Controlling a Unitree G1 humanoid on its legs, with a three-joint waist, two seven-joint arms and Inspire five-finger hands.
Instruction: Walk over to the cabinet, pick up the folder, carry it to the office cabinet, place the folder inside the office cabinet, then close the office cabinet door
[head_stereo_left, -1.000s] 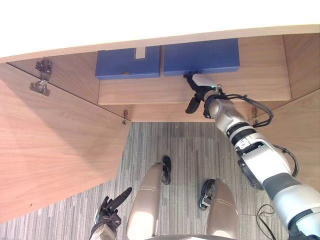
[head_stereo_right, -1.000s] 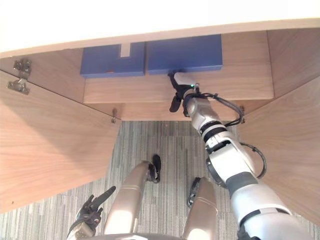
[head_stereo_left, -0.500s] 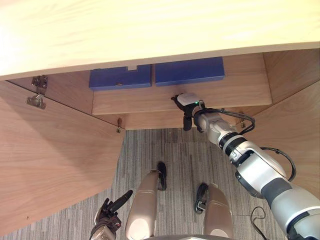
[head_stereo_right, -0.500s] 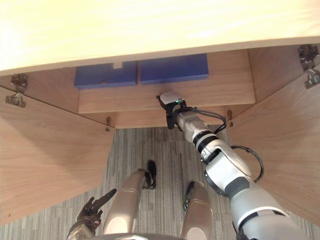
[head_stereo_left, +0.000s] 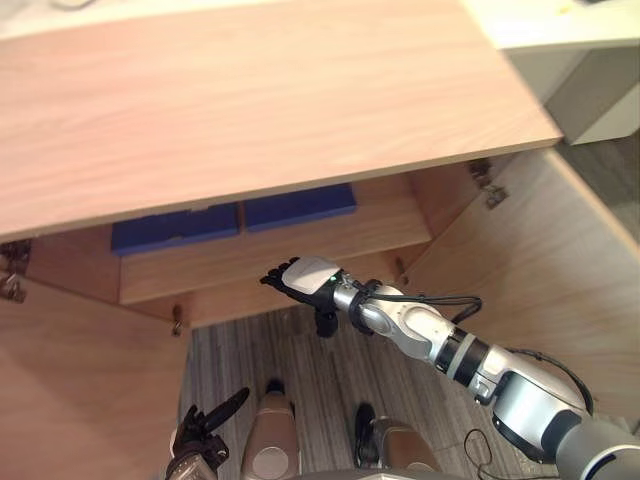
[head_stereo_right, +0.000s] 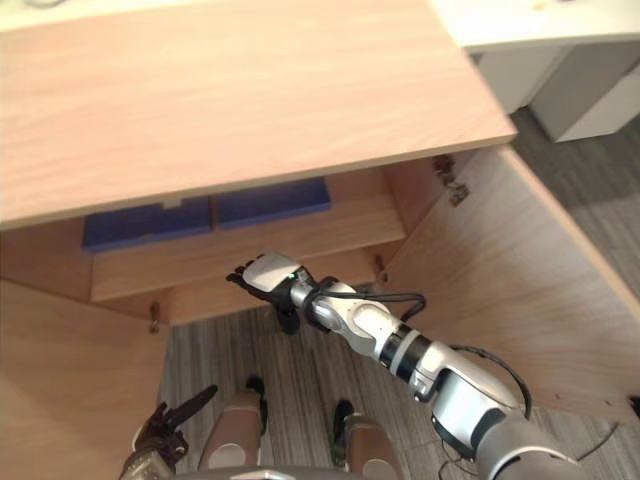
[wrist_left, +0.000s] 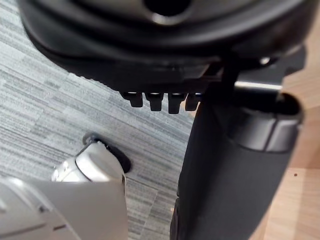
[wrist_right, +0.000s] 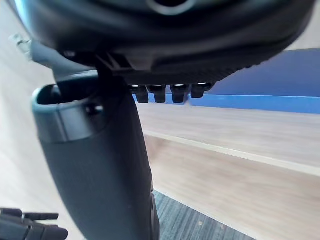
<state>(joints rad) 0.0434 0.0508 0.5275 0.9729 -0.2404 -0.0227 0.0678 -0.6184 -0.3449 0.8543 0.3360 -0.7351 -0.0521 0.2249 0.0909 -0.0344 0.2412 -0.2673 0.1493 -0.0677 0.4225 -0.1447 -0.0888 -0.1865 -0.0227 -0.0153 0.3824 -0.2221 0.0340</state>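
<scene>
Two blue folders lie flat, side by side, on the shelf inside the office cabinet: one on the left (head_stereo_left: 178, 228), one on the right (head_stereo_left: 300, 205). The right one appears as a blue band (wrist_right: 280, 85) in the right wrist view. My right hand (head_stereo_left: 305, 278) hovers in front of the shelf's front edge (head_stereo_left: 270, 262), outside the cabinet and below the right folder. It is open and holds nothing, its thumb (wrist_right: 100, 165) straight. My left hand (head_stereo_left: 207, 428) hangs low by my side over the carpet, open and empty.
The cabinet's wide wooden top (head_stereo_left: 250, 110) overhangs the shelf. Both doors stand open: the right door (head_stereo_left: 540, 250) beside my right arm, the left door (head_stereo_left: 70, 390) at the lower left. White furniture (head_stereo_left: 580, 60) stands at the far right. Grey carpet (head_stereo_left: 330, 370) lies below.
The camera has shifted, so more of the cabinet top shows. My right hand has drawn back from the right folder, out past the shelf edge. Both folders stay on the shelf.
</scene>
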